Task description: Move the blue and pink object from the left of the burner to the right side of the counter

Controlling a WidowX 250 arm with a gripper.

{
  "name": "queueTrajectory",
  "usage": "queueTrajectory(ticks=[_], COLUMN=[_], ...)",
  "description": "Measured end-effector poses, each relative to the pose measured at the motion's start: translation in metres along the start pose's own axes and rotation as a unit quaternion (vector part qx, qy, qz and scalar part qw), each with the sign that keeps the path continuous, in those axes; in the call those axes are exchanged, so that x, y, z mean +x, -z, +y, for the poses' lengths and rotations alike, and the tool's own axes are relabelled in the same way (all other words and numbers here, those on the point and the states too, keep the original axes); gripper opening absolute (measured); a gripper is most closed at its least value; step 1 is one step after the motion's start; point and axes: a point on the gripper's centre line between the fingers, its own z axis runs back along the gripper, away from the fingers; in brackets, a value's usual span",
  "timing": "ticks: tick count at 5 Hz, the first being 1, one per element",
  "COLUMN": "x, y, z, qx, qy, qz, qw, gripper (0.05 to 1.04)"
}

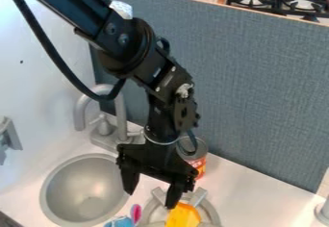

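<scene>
My gripper point(151, 198) hangs over the counter in the lower middle, its fingers spread apart with nothing between them. Its right fingertip is near the upper left of a yellow-orange object point(183, 215), which lies on a grey round burner-like piece point(209, 211) with raised prongs. Left of that piece, a blue object point(120, 222) and a pink one point(135, 213) show at the bottom edge. Behind the gripper's right side stands a can point(199, 162) with a red and orange label, partly hidden by the arm.
A round metal sink bowl point(85, 192) is sunk into the white counter point(262, 197) at the left, with a grey faucet point(120, 120) behind it. A blue-grey panel point(257, 91) rises along the back. A grey fixture point(7, 137) is on the left wall.
</scene>
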Motion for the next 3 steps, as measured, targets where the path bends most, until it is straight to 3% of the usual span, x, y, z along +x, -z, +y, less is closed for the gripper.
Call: queueTrajectory(ticks=[2, 3], x=[-0.005, -0.011], y=[0.015, 0.027], z=[0.011, 0.024], qx=[0.006, 0.027], qy=[0.003, -0.013], qz=[0.022, 0.042], qw=[0.9997, 0.9987], gripper=[1.01, 1.01])
